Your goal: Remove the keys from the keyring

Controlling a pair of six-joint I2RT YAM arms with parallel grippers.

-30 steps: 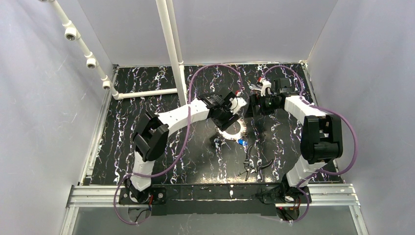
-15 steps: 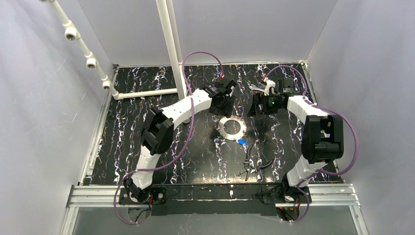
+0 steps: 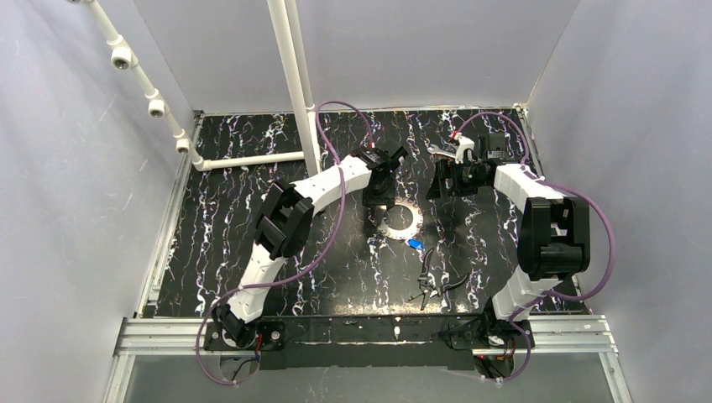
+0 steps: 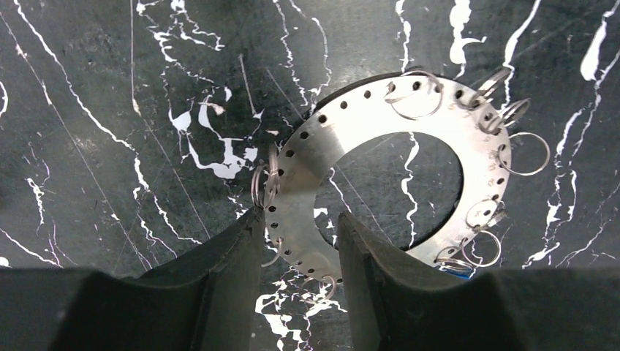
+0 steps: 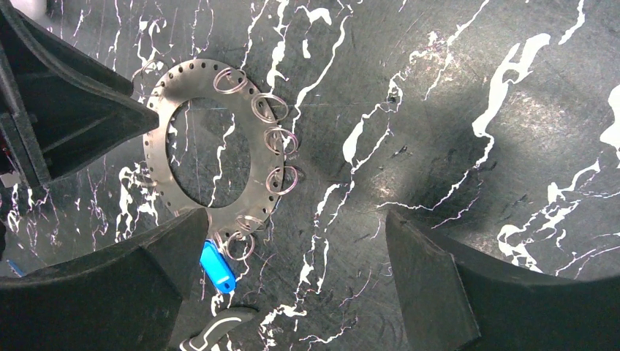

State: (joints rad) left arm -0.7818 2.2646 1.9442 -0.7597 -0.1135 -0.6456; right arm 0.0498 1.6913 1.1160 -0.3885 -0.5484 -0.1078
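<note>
The keyring [image 3: 400,218] is a flat silvery ring with a wide hole that lies on the black marbled table. Its rim [image 4: 322,153] is dotted with holes and small split rings. A small key with a blue head [image 5: 217,267] hangs off a split ring at its near right [image 3: 414,244]. My left gripper [image 4: 298,223] points down at the ring's far-left rim. Its jaws stand partly apart with the ring's band between the fingertips; I cannot tell if they touch it. My right gripper [image 5: 296,216] hovers wide open just right of the ring [image 5: 197,82], over bare table.
Dark-handled pliers [image 3: 432,281] lie near the table's front, just beyond the blue key; one handle tip [image 5: 219,325] shows in the right wrist view. A white pipe post [image 3: 294,84] stands at the back left of centre. Grey walls enclose the table.
My left gripper pulled back off the ring, then came down at its far-left rim with narrower jaws. The ring, key and right gripper have hardly moved.
</note>
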